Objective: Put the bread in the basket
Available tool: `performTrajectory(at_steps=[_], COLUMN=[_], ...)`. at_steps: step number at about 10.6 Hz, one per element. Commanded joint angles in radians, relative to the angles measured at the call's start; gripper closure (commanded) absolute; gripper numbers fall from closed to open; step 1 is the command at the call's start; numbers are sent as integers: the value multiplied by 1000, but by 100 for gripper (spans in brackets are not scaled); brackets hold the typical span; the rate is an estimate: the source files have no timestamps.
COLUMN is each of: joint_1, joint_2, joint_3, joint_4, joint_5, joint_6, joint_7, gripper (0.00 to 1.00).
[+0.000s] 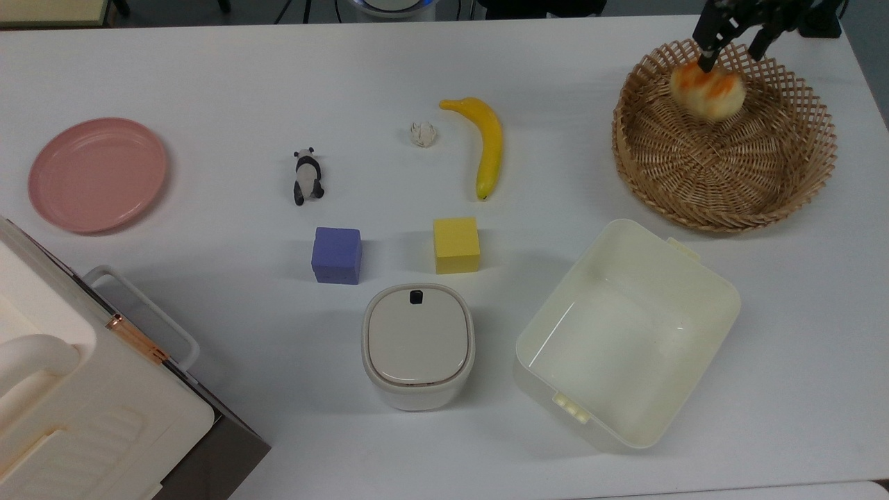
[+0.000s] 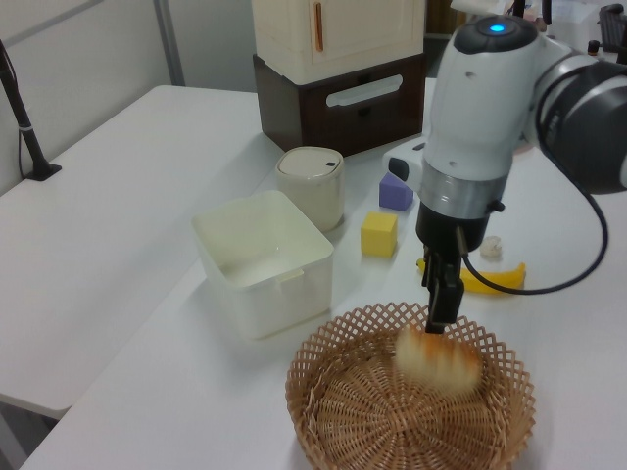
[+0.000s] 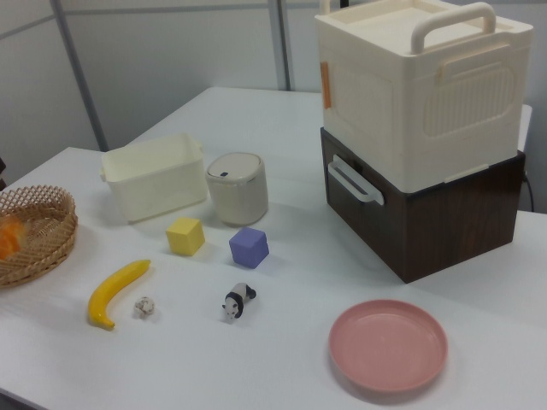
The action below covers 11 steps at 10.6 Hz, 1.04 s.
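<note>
Bread (image 1: 707,91) sits inside the basket (image 1: 799,194) near its rim — jaws spread apart, empty, just above.

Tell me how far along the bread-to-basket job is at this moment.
Nearly finished. Done: the bread is off the table and inside the rim of the basket; the left view shows it blurred just under the gripper. In hand: the release, since the top view shows the fingers spread apart above the loaf, not clamping it. Left: the bread settling on the woven base, and the arm pulling away.
</note>
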Motion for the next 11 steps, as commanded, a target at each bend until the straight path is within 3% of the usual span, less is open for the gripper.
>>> performTrajectory(at_steps=[1,5,7,11], joint_1=[24,-26,-136,-432], joint_2=[4,-5,-42,-112], joint_3=[-17,-49,-58,-60], joint_4=[7,11,8,7], joint_5=[-35,-38,-37,-20], joint_6=[12,-2,-5,-163], joint_7=[12,-6,-49,-263], gripper=[0,0,0,0])
